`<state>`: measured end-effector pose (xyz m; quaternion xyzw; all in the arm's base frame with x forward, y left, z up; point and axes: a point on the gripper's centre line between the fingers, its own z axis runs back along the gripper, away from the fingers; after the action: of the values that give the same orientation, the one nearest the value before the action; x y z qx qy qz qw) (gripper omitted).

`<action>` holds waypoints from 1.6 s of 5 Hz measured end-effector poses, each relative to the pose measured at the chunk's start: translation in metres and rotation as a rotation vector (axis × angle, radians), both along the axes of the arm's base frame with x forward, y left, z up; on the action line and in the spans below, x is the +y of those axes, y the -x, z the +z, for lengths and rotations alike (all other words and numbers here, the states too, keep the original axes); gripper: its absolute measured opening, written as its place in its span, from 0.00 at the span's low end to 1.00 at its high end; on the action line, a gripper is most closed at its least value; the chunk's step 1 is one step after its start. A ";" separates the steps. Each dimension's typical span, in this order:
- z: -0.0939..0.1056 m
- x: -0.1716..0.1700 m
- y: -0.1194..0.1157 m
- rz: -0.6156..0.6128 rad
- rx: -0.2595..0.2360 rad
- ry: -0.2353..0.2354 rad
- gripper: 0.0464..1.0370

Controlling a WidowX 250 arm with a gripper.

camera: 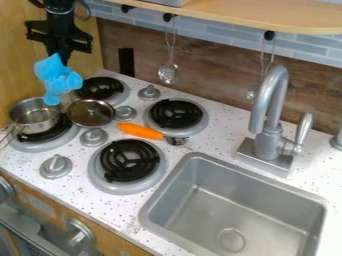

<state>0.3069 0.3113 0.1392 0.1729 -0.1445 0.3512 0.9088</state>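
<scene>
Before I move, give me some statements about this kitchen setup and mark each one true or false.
The pincer holds a blue thing. True.
The metal pot sits in the sink. False: the pot is on a burner.
The orange-handled tool lies on the counter. True.
The faucet is bright red. False: the faucet is silver-gray.
The slotted spoon hangs from a hook below the shelf. True.

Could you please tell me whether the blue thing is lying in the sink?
No, the blue thing is at the gripper, beside the small pot, away from the sink.
</scene>
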 end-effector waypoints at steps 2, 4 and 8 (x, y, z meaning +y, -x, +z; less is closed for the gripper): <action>-0.014 0.043 0.000 0.128 0.005 -0.105 0.04; -0.020 0.064 0.020 0.166 0.002 -0.163 0.04; -0.044 0.083 0.033 0.191 0.060 -0.204 0.04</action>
<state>0.2739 0.3944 0.0953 0.2876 -0.1352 0.4142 0.8529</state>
